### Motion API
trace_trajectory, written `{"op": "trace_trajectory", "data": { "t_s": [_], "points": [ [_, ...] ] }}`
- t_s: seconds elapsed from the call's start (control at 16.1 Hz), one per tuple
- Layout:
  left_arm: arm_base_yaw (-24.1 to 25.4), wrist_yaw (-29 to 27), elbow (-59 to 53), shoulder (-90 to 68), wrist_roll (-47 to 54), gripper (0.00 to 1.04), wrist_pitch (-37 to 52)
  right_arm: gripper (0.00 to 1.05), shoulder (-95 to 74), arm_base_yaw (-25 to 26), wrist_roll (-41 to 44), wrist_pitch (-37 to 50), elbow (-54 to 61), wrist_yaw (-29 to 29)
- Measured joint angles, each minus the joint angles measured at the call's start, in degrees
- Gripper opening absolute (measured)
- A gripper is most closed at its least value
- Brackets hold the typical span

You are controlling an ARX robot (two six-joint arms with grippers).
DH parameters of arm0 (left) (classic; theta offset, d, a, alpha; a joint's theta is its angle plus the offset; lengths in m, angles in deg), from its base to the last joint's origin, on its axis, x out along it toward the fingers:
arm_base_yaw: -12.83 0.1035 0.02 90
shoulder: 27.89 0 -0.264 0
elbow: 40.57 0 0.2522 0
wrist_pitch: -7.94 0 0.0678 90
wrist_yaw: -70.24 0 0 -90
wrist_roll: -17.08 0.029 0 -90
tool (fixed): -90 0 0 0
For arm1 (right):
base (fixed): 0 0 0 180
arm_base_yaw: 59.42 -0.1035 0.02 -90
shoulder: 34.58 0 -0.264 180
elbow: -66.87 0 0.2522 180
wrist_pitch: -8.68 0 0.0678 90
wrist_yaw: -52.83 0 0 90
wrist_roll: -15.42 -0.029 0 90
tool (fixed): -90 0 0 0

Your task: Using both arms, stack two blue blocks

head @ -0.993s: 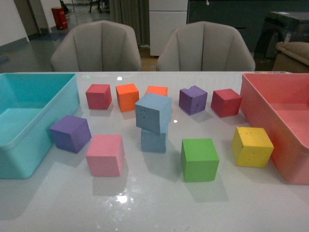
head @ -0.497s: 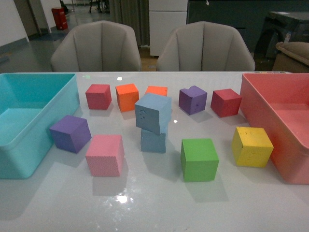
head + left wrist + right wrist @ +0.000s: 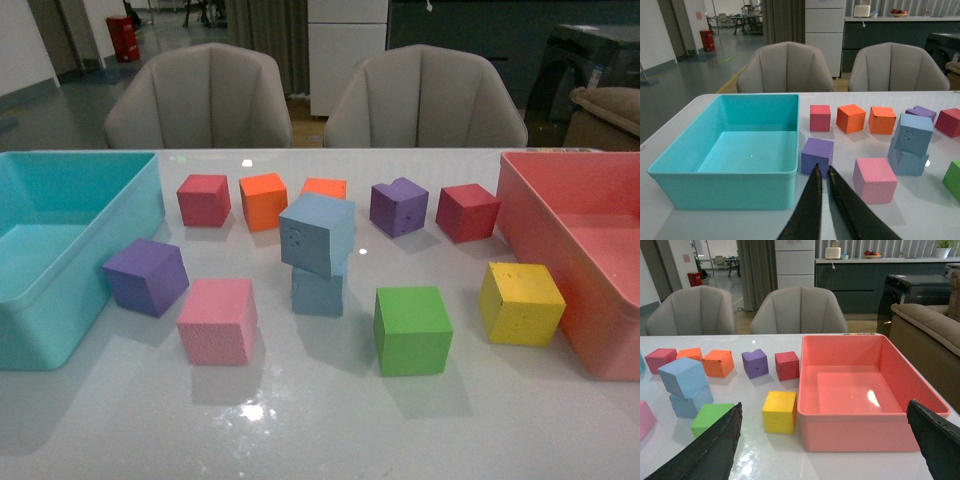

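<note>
Two pale blue blocks stand stacked mid-table: the upper blue block sits tilted and skewed on the lower blue block. The stack also shows in the left wrist view, upper block over lower, and in the right wrist view. Neither arm appears in the front view. My left gripper is shut, empty, pulled back near the table's front edge short of a purple cube. My right gripper is open wide and empty, facing the pink bin.
A turquoise bin stands at the left, a pink bin at the right. Around the stack lie pink, green, yellow, purple, red and orange cubes.
</note>
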Motion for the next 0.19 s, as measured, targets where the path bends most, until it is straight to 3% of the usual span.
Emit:
{"op": "trace_trajectory", "data": {
  "t_s": [0.12, 0.19],
  "points": [
    [0.0, -0.02, 0.0, -0.02, 0.02, 0.25, 0.02, 0.98, 0.0, 0.0, 0.0, -0.02, 0.0, 0.0],
    [0.0, 0.0, 0.0, 0.0, 0.0, 0.5, 0.02, 0.98, 0.0, 0.0, 0.0, -0.02, 0.0, 0.0]
  ]
}}
